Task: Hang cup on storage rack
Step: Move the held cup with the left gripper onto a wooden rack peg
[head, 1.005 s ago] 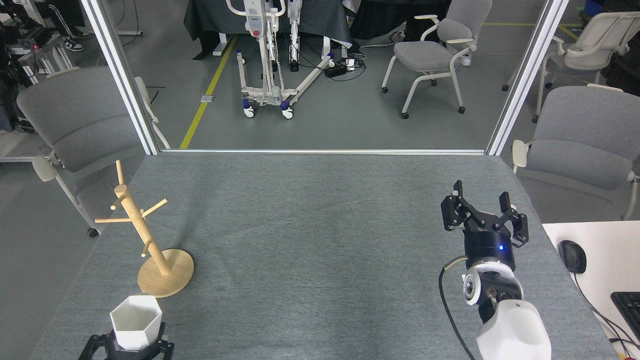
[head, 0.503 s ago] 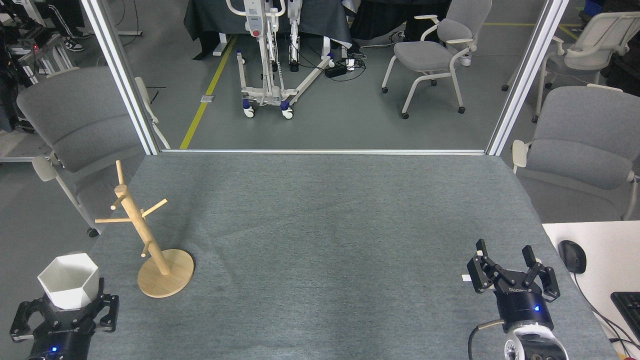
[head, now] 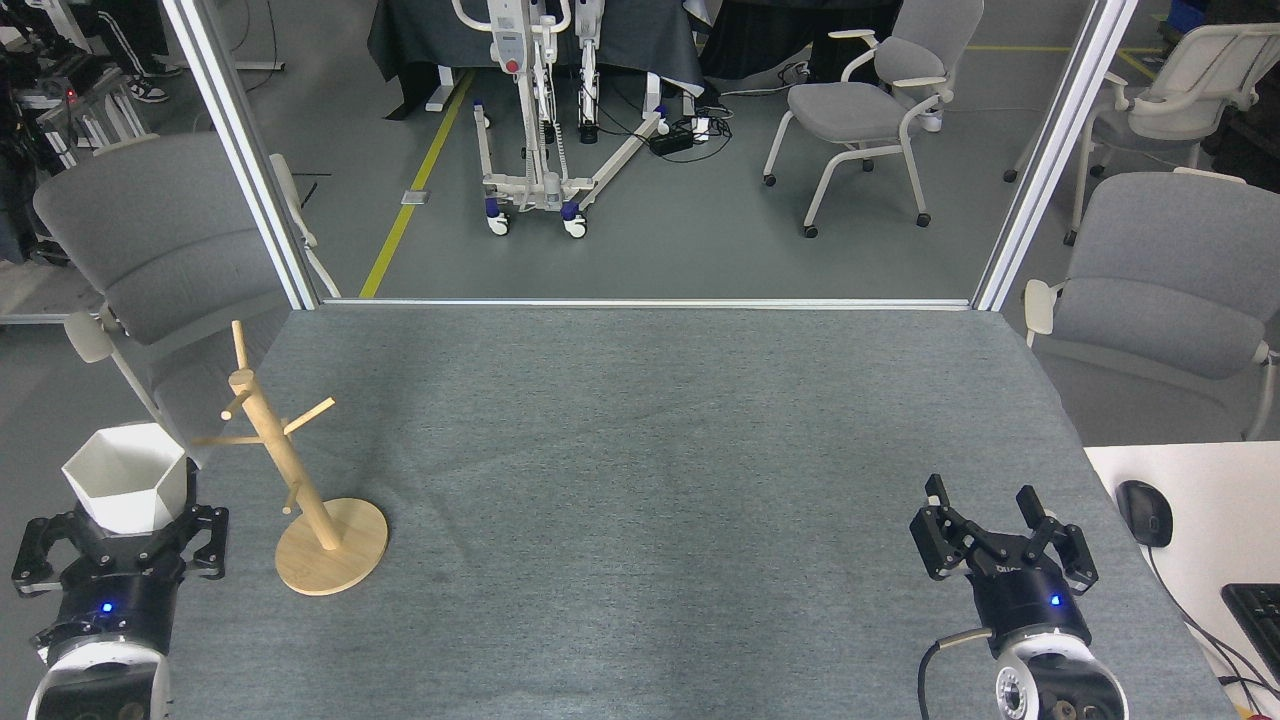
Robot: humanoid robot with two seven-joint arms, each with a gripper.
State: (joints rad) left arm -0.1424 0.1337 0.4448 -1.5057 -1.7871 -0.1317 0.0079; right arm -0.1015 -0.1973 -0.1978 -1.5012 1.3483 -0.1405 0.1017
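The white faceted cup [head: 127, 477] stands upright, rim up, held at its base by my left gripper [head: 120, 535], which is shut on it at the table's left edge. The cup hangs just left of the wooden storage rack [head: 290, 470], level with its left-pointing peg and nearly touching that peg's tip. The rack's round base [head: 335, 548] rests on the grey table. My right gripper [head: 990, 520] is open and empty near the table's front right, fingers pointing away from me.
The grey felt table [head: 640, 480] ends at a metal frame rail behind. Grey chairs [head: 150, 240] stand left and right of the table. A white desk with a mouse [head: 1145, 512] and keyboard lies at the right.
My left gripper has carried the cup from the front edge out to the left, then up towards the rack's left peg. My right gripper drew back towards me, then edged slightly forward.
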